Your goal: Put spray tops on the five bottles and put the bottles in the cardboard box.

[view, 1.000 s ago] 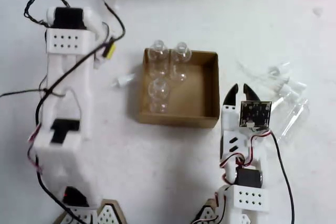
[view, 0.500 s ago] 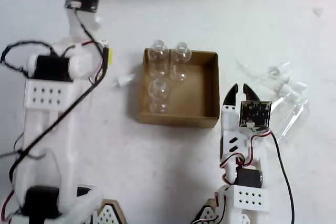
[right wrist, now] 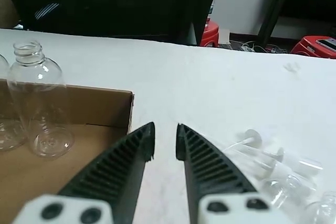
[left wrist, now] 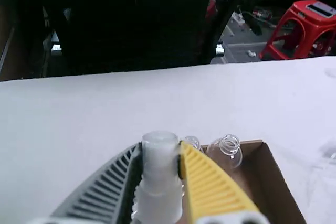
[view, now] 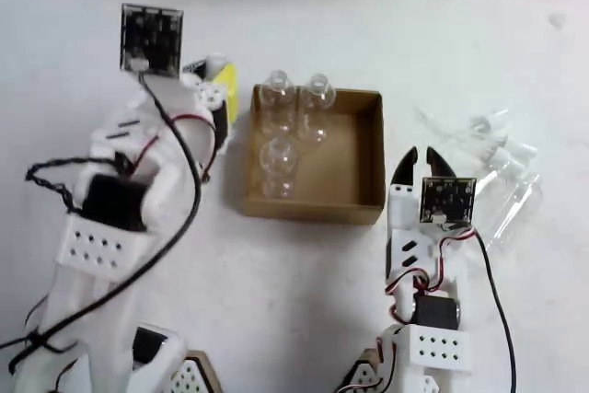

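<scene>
The cardboard box (view: 370, 100) sits mid-table with three clear bottles standing in it, two at its far edge (view: 276, 91) (view: 317, 94) and one nearer the middle (view: 279, 158), all without tops. My left gripper (view: 214, 89) is just left of the box, shut on a white spray top (left wrist: 159, 163). Past that top I see the box wall (left wrist: 273, 174) and an open bottle neck (left wrist: 229, 145). My right gripper (view: 420, 161) rests at the box's right side with its fingers a little open (right wrist: 164, 141) and nothing between them.
Loose spray tops (view: 488, 135) and clear bottles (view: 517, 202) lie in a heap on the table right of the right gripper, the tops also showing as (right wrist: 262, 148). The left arm's cables hang over the left of the table.
The left arm swung from the table's far left toward the box. The spray top that lay left of the box is now in its gripper. The right arm kept still.
</scene>
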Motion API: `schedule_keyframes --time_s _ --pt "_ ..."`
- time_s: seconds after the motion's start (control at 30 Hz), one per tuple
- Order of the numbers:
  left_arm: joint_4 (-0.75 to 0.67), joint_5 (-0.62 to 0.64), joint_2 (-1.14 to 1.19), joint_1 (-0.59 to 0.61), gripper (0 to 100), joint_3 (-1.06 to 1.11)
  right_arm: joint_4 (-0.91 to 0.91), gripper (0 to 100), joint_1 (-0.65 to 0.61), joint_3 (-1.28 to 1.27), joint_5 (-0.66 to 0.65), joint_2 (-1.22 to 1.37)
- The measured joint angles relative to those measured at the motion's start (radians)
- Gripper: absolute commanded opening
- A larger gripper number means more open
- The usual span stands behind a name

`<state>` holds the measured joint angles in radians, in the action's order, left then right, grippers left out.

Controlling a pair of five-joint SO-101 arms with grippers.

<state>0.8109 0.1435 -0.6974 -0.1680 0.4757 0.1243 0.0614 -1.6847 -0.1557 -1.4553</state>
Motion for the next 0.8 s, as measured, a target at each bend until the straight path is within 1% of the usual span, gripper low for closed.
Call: schedule_keyframes --time_s 0.1,0.2,0.33,0.4,0.6,0.8 --pt "-0.101 0.0 -0.077 -0.003 2 0.104 0.0 6.0 0.002 0.0 0.0 0.0" --pt "-0.163 0.0 -0.176 -0.003 2 0.196 0.0 6.0 0.0 0.0 0.0 0.0" --pt "-0.27 0.0 -0.31 -0.011 2 0.275 0.0 6.0 0.0 0.0 0.0 0.0" --pt "-0.338 0.0 -0.336 -0.014 2 0.301 0.0 6.0 0.0 0.0 0.0 0.0" --pt "-0.557 0.0 -0.311 -0.083 2 0.356 0.0 6.0 0.0 0.0 0.0 0.0" --pt "-0.899 0.005 -0.16 -0.132 2 0.358 0.0 6.0 0.0 0.0 0.0 0.0"
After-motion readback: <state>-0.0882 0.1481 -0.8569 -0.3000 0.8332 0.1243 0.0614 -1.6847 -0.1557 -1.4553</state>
